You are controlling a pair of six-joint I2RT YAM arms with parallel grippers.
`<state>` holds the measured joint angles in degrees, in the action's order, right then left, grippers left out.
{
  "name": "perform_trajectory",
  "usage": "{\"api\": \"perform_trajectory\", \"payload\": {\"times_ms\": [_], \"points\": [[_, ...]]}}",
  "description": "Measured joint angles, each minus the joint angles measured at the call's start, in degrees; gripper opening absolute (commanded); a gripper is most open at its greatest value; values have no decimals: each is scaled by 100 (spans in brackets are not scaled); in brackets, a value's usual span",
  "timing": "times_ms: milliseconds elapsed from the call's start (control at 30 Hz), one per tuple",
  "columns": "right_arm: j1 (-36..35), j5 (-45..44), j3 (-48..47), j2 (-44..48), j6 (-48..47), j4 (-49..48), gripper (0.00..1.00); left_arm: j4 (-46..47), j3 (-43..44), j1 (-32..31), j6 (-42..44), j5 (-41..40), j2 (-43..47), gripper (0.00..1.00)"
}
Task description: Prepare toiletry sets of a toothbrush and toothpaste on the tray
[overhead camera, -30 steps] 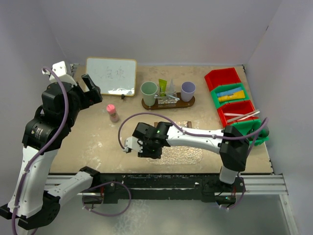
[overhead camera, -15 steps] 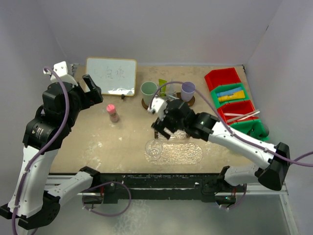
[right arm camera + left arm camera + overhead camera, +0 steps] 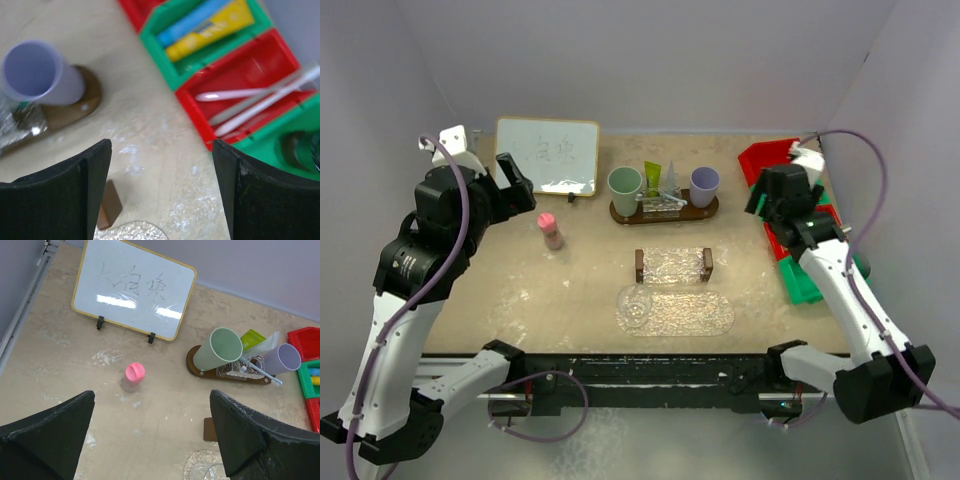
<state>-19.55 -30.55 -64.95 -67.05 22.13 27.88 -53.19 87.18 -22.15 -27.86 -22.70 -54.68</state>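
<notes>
A brown oval tray [image 3: 712, 208] at the back holds a green cup [image 3: 625, 183], a purple cup [image 3: 704, 180], a green tube [image 3: 652, 177] and a toothbrush [image 3: 261, 373]. A clear oval tray [image 3: 695, 315] in front carries a clear cup [image 3: 637, 306]. A clear rack with brown ends [image 3: 673, 266] stands behind it. Blue and yellow tubes [image 3: 215, 22] and pale toothbrushes [image 3: 250, 100] lie in bins. My left gripper [image 3: 513, 178] is open and empty, high above the pink-capped bottle [image 3: 134, 376]. My right gripper [image 3: 760, 203] is open and empty between the purple cup [image 3: 37, 72] and the bins.
A whiteboard [image 3: 548, 155] stands at the back left. Red and green bins [image 3: 775, 160] line the right edge. The pink-capped bottle [image 3: 550, 230] stands left of the brown tray. Grey walls close in both sides.
My right arm has swung from the near centre up and right to the bins. The clear cup stays on the clear tray and the rack is now uncovered. The left arm barely moved.
</notes>
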Motion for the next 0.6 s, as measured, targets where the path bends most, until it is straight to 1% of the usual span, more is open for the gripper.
{"api": "perform_trajectory", "payload": {"times_ms": [100,200,333,433,500,600], "points": [[1005,9,190,251,870,332,81,33,-61,0,35,76,-22,93],[1759,85,435,348,1471,632,81,59,-63,0,122,247,-83,93],[2667,382,933,446,1996,782,86,144,-66,0,315,507,-225,93],[2994,520,1121,439,2107,835,94,190,-96,0,474,680,-345,93],[3084,564,1161,442,2124,798,97,264,-181,0,573,772,-378,93],[3224,625,1307,461,2072,564,97,304,-297,-7,750,894,-382,93]]}}
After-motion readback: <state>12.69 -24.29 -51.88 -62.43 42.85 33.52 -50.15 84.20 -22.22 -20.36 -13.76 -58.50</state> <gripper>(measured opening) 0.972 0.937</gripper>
